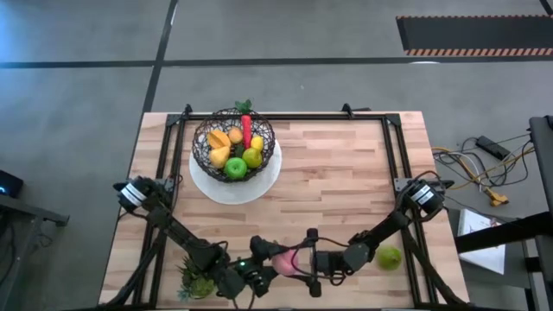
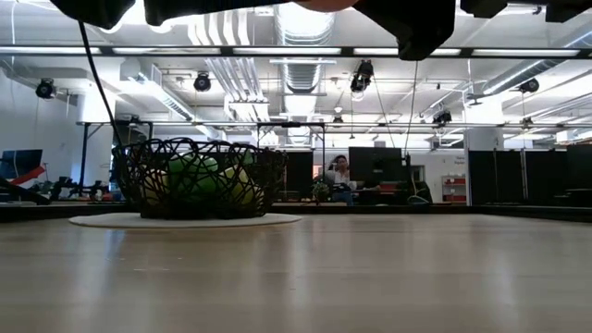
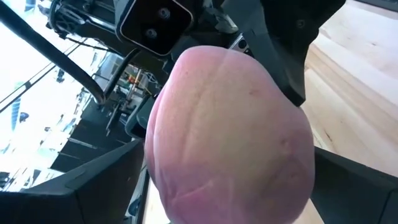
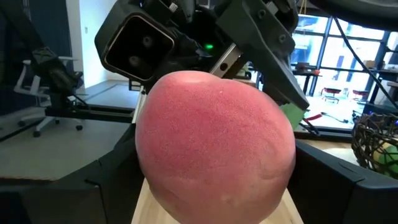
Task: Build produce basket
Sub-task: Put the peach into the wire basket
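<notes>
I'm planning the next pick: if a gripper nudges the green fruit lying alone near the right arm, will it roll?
Probably: the green fruit looks round and lies free on the bare table, nothing bracing it. It looks smooth, so fingers may slip off.

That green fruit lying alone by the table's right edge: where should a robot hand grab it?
Across its round middle, from straight above: the green fruit is ball-shaped and lies free on the table. The left hand and right hand both hold the pink fruit.
</notes>
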Tool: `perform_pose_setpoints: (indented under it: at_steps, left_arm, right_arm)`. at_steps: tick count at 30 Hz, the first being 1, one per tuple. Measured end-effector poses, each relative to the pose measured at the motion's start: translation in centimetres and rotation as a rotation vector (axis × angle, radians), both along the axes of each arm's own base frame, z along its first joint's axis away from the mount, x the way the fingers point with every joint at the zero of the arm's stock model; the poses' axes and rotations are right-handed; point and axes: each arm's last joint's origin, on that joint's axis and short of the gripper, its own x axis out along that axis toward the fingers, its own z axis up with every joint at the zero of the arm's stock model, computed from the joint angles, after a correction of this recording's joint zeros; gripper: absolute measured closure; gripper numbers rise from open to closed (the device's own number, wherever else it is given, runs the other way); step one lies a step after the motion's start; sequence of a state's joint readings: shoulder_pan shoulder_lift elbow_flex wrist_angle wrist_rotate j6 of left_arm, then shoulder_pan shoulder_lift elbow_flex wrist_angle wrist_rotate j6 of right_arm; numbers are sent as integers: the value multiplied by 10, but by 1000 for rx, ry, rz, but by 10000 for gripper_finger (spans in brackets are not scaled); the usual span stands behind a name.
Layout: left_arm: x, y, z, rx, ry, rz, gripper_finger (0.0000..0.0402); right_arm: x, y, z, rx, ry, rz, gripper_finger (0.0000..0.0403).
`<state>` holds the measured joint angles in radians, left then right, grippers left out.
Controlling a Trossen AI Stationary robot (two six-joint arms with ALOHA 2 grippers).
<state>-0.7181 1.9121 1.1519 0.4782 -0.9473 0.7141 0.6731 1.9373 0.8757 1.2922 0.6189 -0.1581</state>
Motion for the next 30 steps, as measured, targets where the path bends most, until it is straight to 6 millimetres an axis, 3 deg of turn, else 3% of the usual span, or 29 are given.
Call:
perform_pose_setpoints:
  at_steps: [25, 30]
  left_arm:
    - [5, 4, 3, -25, -25, 8, 11]
    - [5, 4, 3, -26, -18, -14, 42]
  right_arm:
    - [0, 0, 1, 2, -2, 3, 78]
    - [0, 0, 1, 5, -1, 3, 76]
